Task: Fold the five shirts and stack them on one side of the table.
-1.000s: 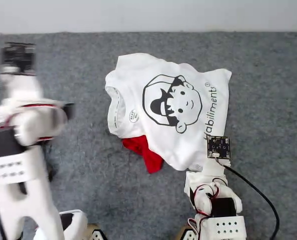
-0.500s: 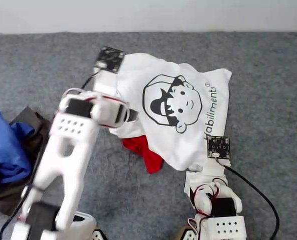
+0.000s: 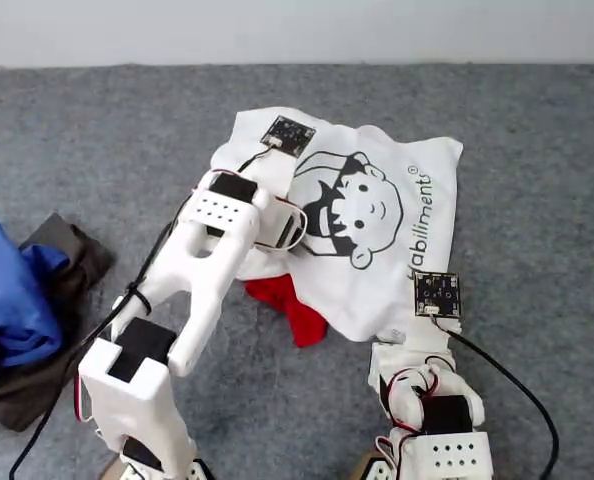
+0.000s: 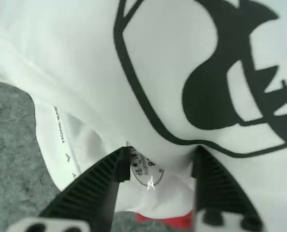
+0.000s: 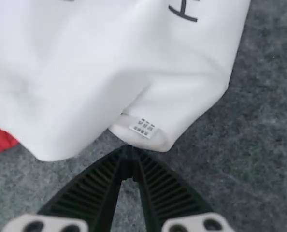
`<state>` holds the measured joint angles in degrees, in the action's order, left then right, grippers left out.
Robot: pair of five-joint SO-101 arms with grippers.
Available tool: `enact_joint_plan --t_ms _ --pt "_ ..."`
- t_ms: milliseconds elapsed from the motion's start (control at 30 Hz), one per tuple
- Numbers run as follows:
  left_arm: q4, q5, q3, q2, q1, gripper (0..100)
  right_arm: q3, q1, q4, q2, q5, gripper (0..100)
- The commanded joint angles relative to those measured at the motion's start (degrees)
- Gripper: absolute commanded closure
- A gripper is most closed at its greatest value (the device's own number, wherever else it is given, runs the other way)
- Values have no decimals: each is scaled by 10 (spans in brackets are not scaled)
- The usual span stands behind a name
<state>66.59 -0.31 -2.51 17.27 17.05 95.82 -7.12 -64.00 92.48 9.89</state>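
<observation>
A white shirt [image 3: 377, 200] with a black cartoon print lies spread at the table's middle. A red shirt [image 3: 289, 305] pokes out from under its near edge. My left gripper [image 4: 158, 162] hangs open just over the white shirt [image 4: 182, 58], beside the collar and a small round label [image 4: 146, 169]. My right gripper [image 5: 129, 153] is shut at the shirt's near hem corner, its tips right beside the fold with the small tag [image 5: 144, 127]. A crumpled blue shirt [image 3: 12, 295] lies on a dark garment [image 3: 67, 260] at the left edge.
Grey carpet [image 3: 537, 200] covers the table, bare to the right of the white shirt and along the far edge. The right arm's base [image 3: 432, 420] and its black cable [image 3: 522, 395] sit at the near edge.
My left arm has swung from the table's left side to above the white shirt's collar, uncovering the blue and dark garments. The right arm and the shirts have stayed put.
</observation>
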Motion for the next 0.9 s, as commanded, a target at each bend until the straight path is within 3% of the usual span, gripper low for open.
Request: enact_joint_plan --t_ms 0,200,467,567,733,867 --pt "37 2 39 -28 -2 978 1 4 9 3 6 990" --pt "131 3 90 -130 -3 987 1 4 9 3 6 990" --pt "146 4 100 -254 -33 987 1 4 9 3 6 990" --pt "142 3 58 -229 -8 957 1 4 9 3 6 990" --pt "144 11 38 -124 6 754 1 4 9 3 6 990" --pt "135 14 81 -22 -29 739 1 4 9 3 6 990"
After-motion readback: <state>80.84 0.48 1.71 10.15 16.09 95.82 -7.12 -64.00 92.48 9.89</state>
